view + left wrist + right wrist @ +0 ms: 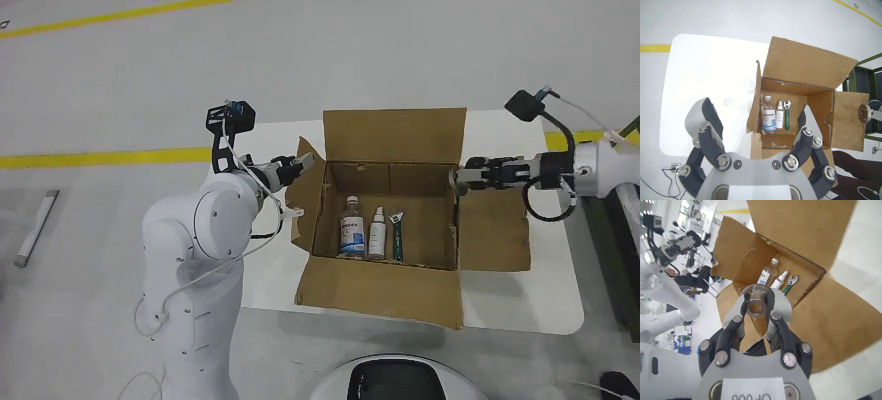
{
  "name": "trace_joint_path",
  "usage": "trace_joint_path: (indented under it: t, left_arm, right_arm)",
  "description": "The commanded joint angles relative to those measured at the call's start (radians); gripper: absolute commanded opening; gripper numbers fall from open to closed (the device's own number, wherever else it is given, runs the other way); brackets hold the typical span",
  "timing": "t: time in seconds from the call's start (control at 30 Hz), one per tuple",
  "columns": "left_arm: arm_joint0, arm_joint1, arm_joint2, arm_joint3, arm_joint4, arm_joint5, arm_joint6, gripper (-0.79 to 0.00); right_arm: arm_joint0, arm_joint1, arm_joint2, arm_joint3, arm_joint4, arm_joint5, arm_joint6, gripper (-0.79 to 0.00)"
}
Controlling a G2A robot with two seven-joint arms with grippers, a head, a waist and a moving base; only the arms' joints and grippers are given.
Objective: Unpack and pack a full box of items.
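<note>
1. My left claw [299, 163] is spread wide apart and holds nothing. It hangs just beside the left flap of the box [428, 215].
2. My right claw [757, 295] is clamped on a shiny metal ring [756, 308]. It is at the right wall of the box, by the top edge.
3. The box sits on the white table [545, 300] with its flaps open.
4. Three things lie side by side on the box floor: a clear bottle [351, 228] with a blue label, a small white spray bottle [377, 233], and a wrench [397, 237] with a green handle.
5. The clear bottle is the one closest to my left claw.
</note>
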Motion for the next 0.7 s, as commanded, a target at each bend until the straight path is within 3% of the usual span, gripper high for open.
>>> trace_joint_path:
  t: [0.0, 0.3, 0.67]
  left_arm:
    - [0.000, 0.000, 0.000, 0.000, 0.000, 0.000, 0.000, 0.000]
    - [0.000, 0.000, 0.000, 0.000, 0.000, 0.000, 0.000, 0.000]
    - [0.000, 0.000, 0.000, 0.000, 0.000, 0.000, 0.000, 0.000]
  right_arm:
    - [0.035, -0.007, -0.100, -0.010, -0.094, 0.001, -0.014, -0.785]
    - [0.170, -0.065, -0.442, 0.139, -0.297, 0.075, -0.098, -0.785]
    - [0.249, -0.126, -0.658, 0.286, -0.422, 0.105, -0.127, -0.785]
